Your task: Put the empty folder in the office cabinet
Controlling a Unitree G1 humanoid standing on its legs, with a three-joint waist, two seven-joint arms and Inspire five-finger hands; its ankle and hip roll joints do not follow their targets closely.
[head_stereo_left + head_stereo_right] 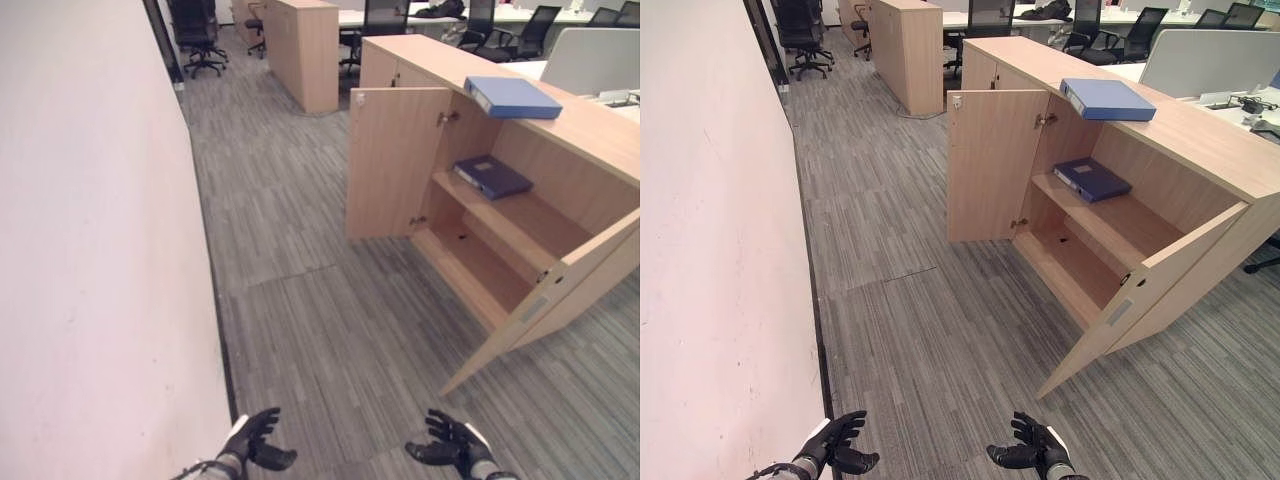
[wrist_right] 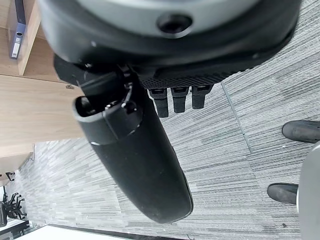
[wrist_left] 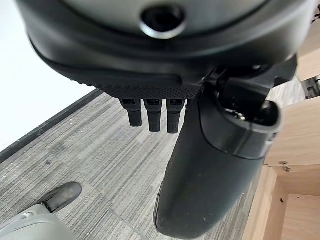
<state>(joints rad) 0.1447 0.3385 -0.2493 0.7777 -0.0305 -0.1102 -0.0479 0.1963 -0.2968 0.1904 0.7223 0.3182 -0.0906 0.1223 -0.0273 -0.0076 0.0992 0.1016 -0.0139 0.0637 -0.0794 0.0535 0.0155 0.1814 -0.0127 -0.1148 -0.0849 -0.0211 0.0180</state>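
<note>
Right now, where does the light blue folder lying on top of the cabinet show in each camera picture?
Left eye view: light blue folder, upper right, flat on the cabinet top.
Right eye view: upper right of centre.
Right wrist view: a blue folder spine in one corner; whether it's this folder, I can't tell.
Shared landmark: the cabinet's open door below it.

From where I stand, no writing, number or sign can be read. The dark blue folder [image 1: 1092, 179] on the upper shelf of the open light-wood cabinet [image 1: 1200, 150] carries a small pale label, too small to read; the lighter blue folder [image 1: 1107, 99] on the cabinet's top shows one too.
</note>
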